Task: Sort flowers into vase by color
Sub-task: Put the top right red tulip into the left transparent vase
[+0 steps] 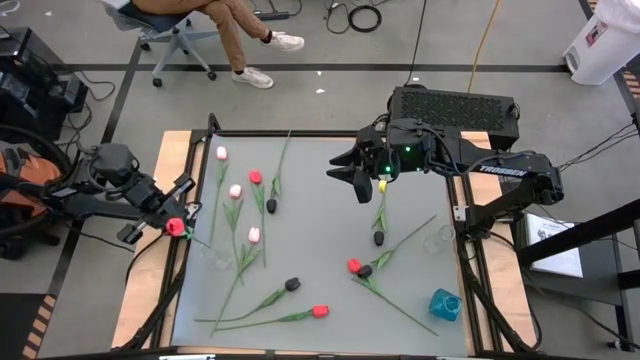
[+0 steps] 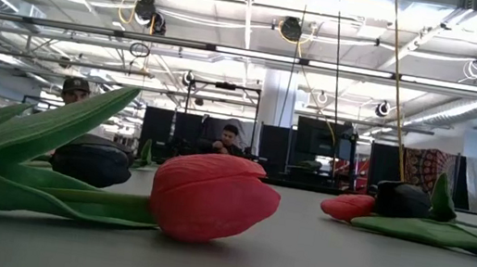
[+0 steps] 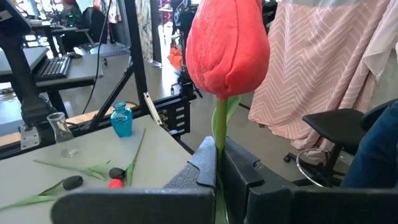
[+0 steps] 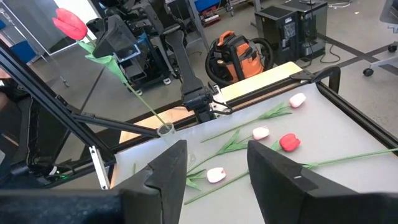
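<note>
The left gripper (image 3: 219,163) is closed on the stem of a red tulip (image 1: 176,227), whose foot is in the clear vase (image 4: 165,130). Keep the stem upright and release slowly. The right gripper (image 1: 352,180), open and empty, waits well apart from this vase.

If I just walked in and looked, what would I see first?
Probably the red tulip held up in the left hand, which is shut on its green stem at the table's left edge. Next, the flowers lying scattered over the grey table, with red, pink and black heads. The right hand hangs open over the far side, holding nothing, and a little blue vase sits near the front right corner.
</note>
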You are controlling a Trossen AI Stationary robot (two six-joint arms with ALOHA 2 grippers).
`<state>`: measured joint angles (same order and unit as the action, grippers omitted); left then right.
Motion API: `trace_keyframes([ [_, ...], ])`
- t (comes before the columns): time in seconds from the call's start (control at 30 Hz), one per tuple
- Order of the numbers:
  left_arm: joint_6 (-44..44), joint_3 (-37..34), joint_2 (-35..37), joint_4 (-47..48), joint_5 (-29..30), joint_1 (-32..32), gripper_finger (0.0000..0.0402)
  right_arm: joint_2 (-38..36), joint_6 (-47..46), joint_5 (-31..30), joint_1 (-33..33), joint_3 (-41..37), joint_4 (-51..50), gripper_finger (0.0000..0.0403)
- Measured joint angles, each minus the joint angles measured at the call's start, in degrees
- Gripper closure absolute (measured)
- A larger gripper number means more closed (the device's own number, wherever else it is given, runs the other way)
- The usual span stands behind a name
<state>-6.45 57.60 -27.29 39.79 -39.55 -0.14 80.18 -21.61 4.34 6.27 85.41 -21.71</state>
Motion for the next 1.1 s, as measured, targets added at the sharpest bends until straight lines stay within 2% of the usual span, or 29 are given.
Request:
trace_keyframes([
  [0.63,1.65,0.02,0.00,-0.02,-0.50,0.00,0.0372,0.00,0.00,0.00,-0.01,0.00,0.00,0.0243],
  [1.1,3.18,0.02,-0.07,-0.31,2.16,0.00,0.0273,0.00,0.00,0.00,-0.01,0.00,0.00,0.0243],
])
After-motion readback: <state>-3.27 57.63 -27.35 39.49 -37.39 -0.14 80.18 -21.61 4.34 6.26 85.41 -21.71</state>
